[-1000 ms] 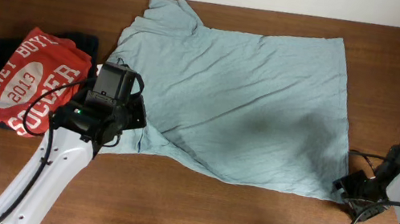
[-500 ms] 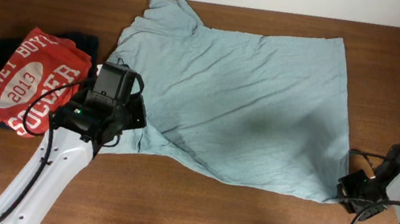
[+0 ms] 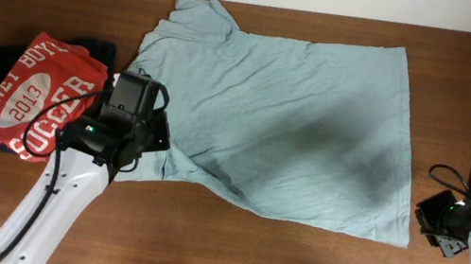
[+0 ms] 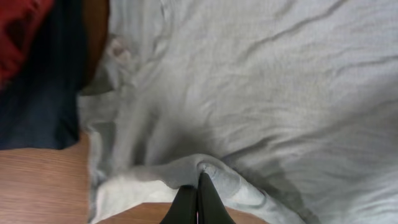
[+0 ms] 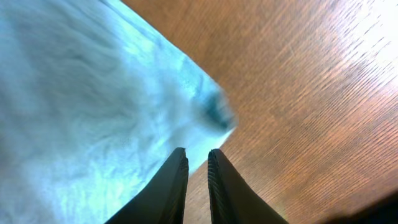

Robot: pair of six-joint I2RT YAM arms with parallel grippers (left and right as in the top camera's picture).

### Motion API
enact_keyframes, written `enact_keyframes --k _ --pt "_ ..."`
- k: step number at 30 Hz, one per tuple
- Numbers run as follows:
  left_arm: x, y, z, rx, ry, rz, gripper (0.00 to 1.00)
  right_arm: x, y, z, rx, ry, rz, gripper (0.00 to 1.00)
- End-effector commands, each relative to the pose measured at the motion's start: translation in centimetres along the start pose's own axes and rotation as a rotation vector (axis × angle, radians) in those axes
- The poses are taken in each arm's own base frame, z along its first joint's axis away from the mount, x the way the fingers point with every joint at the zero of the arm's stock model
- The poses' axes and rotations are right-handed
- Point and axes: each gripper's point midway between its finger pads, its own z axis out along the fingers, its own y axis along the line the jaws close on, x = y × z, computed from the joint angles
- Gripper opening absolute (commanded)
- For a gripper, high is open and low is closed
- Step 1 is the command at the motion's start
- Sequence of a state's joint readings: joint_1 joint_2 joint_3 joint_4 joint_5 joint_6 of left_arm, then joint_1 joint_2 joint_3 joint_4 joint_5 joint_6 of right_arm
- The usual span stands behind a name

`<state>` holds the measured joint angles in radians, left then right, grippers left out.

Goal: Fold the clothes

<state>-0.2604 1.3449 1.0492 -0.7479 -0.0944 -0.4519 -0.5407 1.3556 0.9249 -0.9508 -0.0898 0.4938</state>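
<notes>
Just now, found shirt [image 3: 294, 123] spread flat on table [image 3: 224, 255], collar to left, hem to right, just beside red tee [image 3: 29, 102] stacked on black garment [image 3: 1, 54].

Spotted right gripper [image 5: 196, 152] out past hem, further right than a second ago, with hem corner [image 3: 404, 239] dragged out along with it and now lying squarer. Saw fingers [image 5: 174, 186] drawn nearly together, only a thin slit between, from a wider spread a second back. Not nipping any hem, with cloth lying flat below tips in wrist view.

Found left gripper [image 4: 196, 186] unmoved at near sleeve, pressed tight together on a raised fold of shirt.

Judging from that: tugged taut along near edge, wrinkles mostly out, no fold made yet. Probably set up for lifting near edge and carrying it over toward far edge, both ends together. Worth getting right-hand hold before lifting. With hem missed, would raise sleeve end alone and skew whole fold.
</notes>
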Motion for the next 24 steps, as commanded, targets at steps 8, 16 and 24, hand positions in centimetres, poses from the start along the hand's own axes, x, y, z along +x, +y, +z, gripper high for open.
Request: enact_keyframes --k 8,16,24 --pt "-4.9 0.1 -3.1 -0.048 -0.141 0.042 0.01 -0.6 0.0 -0.9 0.004 -0.035 -0.007 0.18" --pt "-4.7 0.1 -3.0 -0.047 -0.134 0.043 0.01 1.7 -1.4 2.1 0.057 0.081 0.005 0.5" --pt "-4.6 0.2 -3.0 -0.049 -0.129 0.044 0.0 4.0 -2.1 6.8 0.052 0.183 0.021 0.5"
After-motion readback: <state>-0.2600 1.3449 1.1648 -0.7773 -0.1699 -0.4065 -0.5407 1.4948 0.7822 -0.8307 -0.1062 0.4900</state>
